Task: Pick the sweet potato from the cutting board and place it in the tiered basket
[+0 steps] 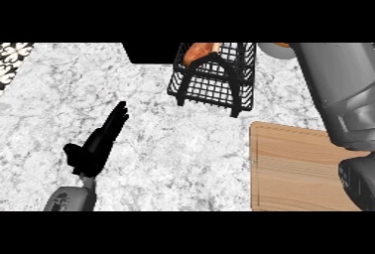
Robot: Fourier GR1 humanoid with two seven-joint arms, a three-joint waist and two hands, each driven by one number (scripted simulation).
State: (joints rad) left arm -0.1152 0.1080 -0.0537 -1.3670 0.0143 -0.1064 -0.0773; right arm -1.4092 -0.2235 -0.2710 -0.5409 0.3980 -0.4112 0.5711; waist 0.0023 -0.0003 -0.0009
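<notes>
Countertop of white-and-grey speckled stone [168, 149] fills most of the head view and carries everything else. Next in bulk is the grey right forearm [341, 94], which comes in at the right edge and runs up toward the far right corner; its hand lies beyond the frame, so nothing can be said of it. Below that arm sits the pale wooden cutting board [293, 168], rectangular, near the counter's right edge, and no vegetable shows on the part of it in view.

Behind the board, toward the far edge, stands the black wire tiered basket [216, 84], its arched handle facing the viewer. The orange-brown sweet potato [198, 52] lies in the upper part of that basket at its left rear corner, seen through the wire, with its long axis slanting from lower left to upper right. An orange scrap beside the right arm's upper end cannot be identified.

The black left hand [95, 144] shows at lower left, fingers straight and together, pointing up and to the right, holding nothing; it looks at rest. The potato lies up and to the right of this hand, well apart from it, and the right arm is also near the basket. By the look of things, the placing is done or nearly so.
</notes>
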